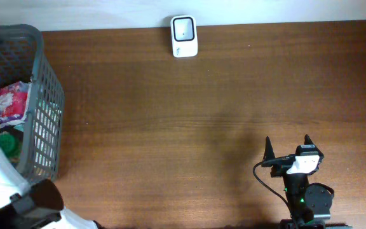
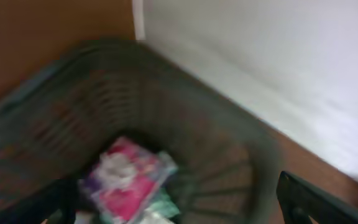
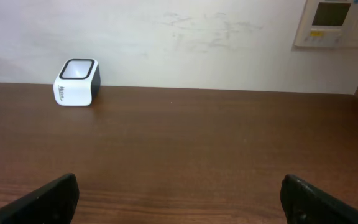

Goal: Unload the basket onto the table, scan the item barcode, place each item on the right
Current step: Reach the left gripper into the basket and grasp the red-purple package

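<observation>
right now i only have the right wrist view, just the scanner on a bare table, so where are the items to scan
observer: in a grey basket at the left end of the table, clear in the overhead view.
operator: whats in it
observer: a pink and white packet lies on top, with a green thing beside it.
operator: has the left arm got hold of anything
observer: no, the left gripper hangs open above the basket, holding nothing.
</observation>
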You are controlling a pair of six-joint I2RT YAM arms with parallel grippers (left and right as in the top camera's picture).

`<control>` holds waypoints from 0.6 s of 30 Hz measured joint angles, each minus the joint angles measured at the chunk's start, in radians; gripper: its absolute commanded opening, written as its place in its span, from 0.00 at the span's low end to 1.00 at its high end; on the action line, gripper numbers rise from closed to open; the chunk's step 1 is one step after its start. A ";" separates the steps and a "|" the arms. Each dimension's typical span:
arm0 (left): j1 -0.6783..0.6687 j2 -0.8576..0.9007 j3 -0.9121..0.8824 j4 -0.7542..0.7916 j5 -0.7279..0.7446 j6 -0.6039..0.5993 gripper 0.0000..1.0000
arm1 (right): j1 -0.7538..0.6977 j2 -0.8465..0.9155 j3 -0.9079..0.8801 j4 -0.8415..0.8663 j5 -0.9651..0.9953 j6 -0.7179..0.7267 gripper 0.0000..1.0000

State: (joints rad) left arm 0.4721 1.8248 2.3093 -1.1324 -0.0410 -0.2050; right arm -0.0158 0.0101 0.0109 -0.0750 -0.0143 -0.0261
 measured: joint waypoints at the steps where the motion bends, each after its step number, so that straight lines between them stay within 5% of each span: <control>1: 0.029 0.006 0.000 -0.017 -0.005 -0.002 0.99 | 0.000 0.000 0.000 0.000 0.000 0.000 0.99; 5: 0.098 0.015 -0.022 -0.048 -0.005 0.137 1.00 | 0.000 0.000 0.000 0.000 0.000 0.000 0.99; 11: 0.114 0.083 -0.325 0.040 -0.005 0.471 0.78 | 0.000 0.000 0.000 0.000 0.000 0.000 0.99; 12: 0.114 0.083 -0.367 0.098 -0.005 0.511 0.82 | 0.000 0.000 0.000 0.000 0.000 0.000 0.99; 13: 0.114 0.083 -0.401 0.126 -0.005 0.541 0.97 | 0.000 0.000 0.000 0.000 0.000 0.000 0.99; 18: 0.114 0.135 -0.472 0.225 0.101 0.626 0.90 | 0.000 0.000 0.000 0.000 0.000 0.000 0.99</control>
State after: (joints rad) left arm 0.5858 1.9594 1.8378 -0.9073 0.0601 0.4213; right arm -0.0158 0.0101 0.0109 -0.0746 -0.0143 -0.0261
